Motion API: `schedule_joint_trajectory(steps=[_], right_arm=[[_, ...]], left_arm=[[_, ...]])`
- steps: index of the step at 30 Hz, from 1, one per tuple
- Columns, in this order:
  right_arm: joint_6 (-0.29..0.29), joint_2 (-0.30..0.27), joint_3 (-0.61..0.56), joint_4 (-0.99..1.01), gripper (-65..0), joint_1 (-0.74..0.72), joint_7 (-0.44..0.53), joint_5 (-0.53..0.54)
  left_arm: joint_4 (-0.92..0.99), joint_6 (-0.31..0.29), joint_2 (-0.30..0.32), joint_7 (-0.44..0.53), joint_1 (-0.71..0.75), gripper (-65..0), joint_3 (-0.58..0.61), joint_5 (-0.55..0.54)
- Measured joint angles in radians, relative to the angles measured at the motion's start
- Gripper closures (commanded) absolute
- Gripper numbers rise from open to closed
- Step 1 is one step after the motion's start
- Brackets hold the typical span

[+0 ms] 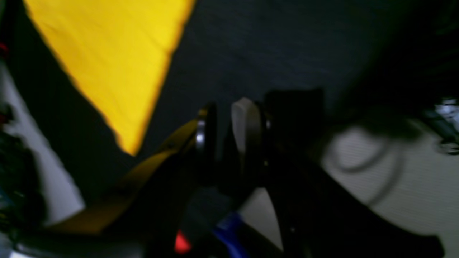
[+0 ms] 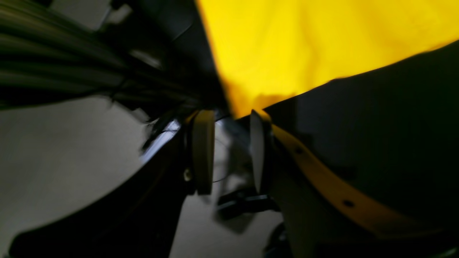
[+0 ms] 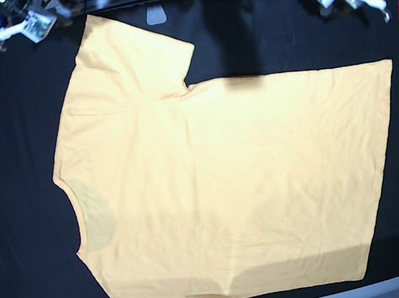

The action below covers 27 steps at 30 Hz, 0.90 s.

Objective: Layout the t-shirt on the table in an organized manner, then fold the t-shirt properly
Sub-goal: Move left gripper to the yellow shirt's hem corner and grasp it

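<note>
The left gripper [image 1: 229,132] is held at the desk's far right corner, jaws slightly parted; the right gripper [image 2: 229,150] at the far left corner, jaws parted.

Pale grey floor [image 2: 64,150] shows beyond the edge, with dark cables [image 1: 373,161] trailing across it, unevenly lit

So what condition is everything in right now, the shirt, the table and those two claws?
t-shirt: spread flat, unfolded, neck toward the base view's left.
table: covered in black cloth, shirt lying on it.
left gripper: open, holding nothing.
right gripper: open, holding nothing, beside a shirt corner.
</note>
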<state>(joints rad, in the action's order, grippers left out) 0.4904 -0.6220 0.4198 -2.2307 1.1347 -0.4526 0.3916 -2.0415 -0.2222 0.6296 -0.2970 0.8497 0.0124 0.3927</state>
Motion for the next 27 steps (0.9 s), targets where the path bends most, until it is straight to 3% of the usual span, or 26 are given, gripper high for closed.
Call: schedule_joint_trajectory(steps=[3,6,11,15,19,27], right_arm=[[-0.001,0.0,0.019,-0.009,-21.6,-0.044,-0.046,-0.009],[0.0,0.004,0.018,-0.009,-25.3,-0.082,-0.084,-0.009],[0.0,0.004,0.018,-0.009,-25.3,-0.098,-0.08,-0.01],[0.0,0.003,0.018,-0.01,-25.3,-0.098,-0.061,-0.101],[-0.001,0.004,0.018,-0.01,-25.3,-0.099,-0.005,-0.138],[0.0,0.005,0.018,-0.01,-25.3,-0.194,-0.008,-0.157]], left_arm=[[0.001,-0.008,0.054,-0.002,-0.053,-21.1,0.0,0.0],[0.007,-0.004,0.102,0.011,-0.111,-21.1,0.001,0.001],[0.129,-0.011,0.186,0.06,-0.175,-21.1,0.003,0.004],[0.25,-0.006,0.229,0.124,-0.236,-21.1,0.006,0.008],[0.328,-0.021,0.232,0.169,-0.269,-21.1,0.006,0.059],[0.385,-0.045,0.232,0.242,-0.29,-21.1,0.008,0.074]])
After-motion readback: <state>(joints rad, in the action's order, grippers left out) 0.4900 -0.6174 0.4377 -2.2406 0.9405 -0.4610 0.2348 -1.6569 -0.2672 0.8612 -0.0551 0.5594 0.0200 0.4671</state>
